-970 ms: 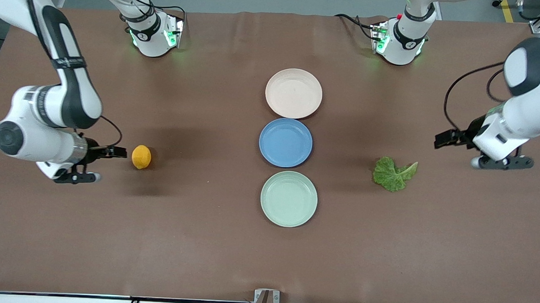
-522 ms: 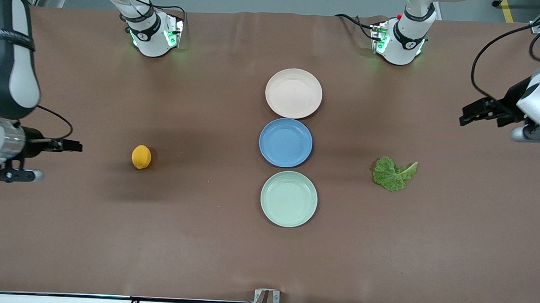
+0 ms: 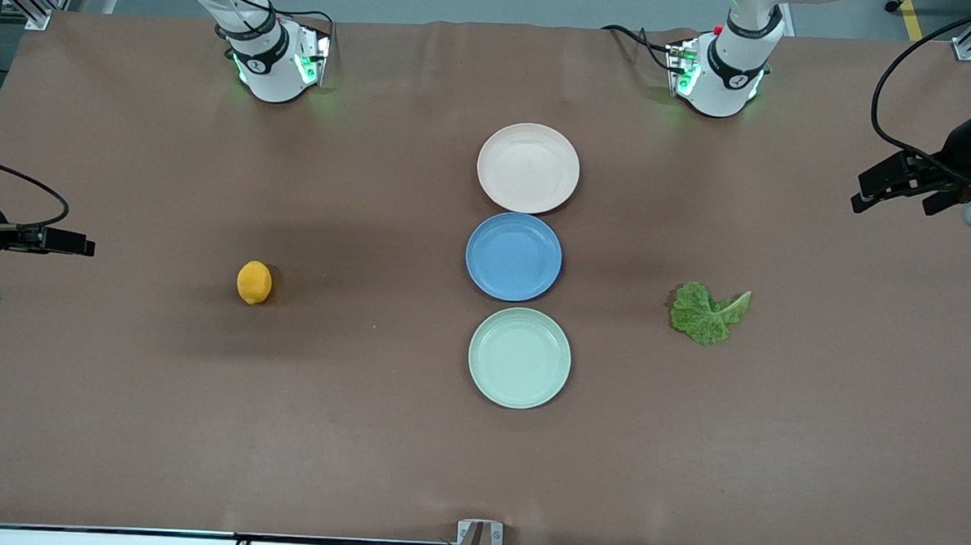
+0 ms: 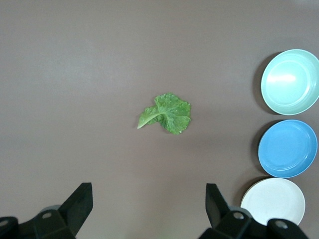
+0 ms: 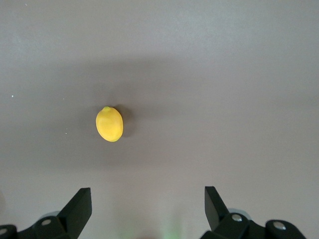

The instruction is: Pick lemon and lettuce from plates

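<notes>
Both arms have drawn outward since the earlier frames. Front view: right tool (image 3: 77, 246) hangs over the bench (image 3: 362, 464) edge, well apart from the lemon (image 3: 254, 282); left tool (image 3: 887, 188) is well apart from the lettuce (image 3: 707, 312); pink plate (image 3: 528, 167), blue plate (image 3: 513, 256) and green plate (image 3: 519, 357) are bare. Left wrist view: left tool (image 4: 149, 204) wide open, empty, lettuce (image 4: 166, 113) on bare bench. Right wrist view: right tool (image 5: 148, 204) wide open, empty; lemon (image 5: 109, 124) on bare bench.

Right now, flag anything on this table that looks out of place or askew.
Nothing is spilled, damaged or askew. The lemon and lettuce lie on the bare table, each apart from the beige-pink plate, blue plate and mint plate. All three plates sit bare in a line.
</notes>
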Action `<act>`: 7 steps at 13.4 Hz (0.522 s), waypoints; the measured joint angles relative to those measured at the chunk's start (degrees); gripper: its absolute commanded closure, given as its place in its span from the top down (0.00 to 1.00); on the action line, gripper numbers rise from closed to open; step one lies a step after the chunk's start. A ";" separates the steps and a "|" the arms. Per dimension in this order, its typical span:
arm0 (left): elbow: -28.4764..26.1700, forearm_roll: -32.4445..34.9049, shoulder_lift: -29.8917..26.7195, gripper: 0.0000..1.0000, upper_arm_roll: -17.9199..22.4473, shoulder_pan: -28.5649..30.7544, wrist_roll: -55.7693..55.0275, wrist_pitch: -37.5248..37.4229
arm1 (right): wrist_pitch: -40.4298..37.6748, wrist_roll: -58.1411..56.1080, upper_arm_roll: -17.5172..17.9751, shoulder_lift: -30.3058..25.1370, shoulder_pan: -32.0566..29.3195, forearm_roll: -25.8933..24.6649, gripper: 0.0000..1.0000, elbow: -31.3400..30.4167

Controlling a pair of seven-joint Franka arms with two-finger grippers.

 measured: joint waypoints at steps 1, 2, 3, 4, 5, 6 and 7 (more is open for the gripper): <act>0.12 0.00 0.00 1.00 0.00 0.00 0.00 0.00 | -0.98 0.00 0.08 0.00 0.00 0.05 1.00 0.43; 0.14 0.00 0.00 1.00 0.00 0.00 0.00 0.00 | -1.82 0.01 0.19 0.00 0.00 0.09 1.00 0.59; 0.15 0.00 0.01 1.00 0.00 0.00 -0.01 0.00 | -2.04 0.01 0.33 0.01 0.00 0.10 1.00 0.62; 0.17 0.00 0.01 1.00 0.00 0.00 -0.01 0.00 | -2.05 0.00 0.45 -0.02 0.01 0.10 1.00 0.72; 0.19 0.00 0.00 1.00 0.00 0.00 -0.01 0.00 | -2.11 0.00 0.54 -0.13 0.01 0.10 1.00 0.92; 0.21 0.00 0.00 1.00 0.00 0.00 -0.01 0.00 | -2.24 0.00 0.59 -0.40 0.01 0.10 1.00 1.08; 0.22 0.00 0.00 1.00 0.00 0.00 -0.01 0.00 | -2.33 0.00 0.60 -0.76 0.01 0.10 1.00 1.15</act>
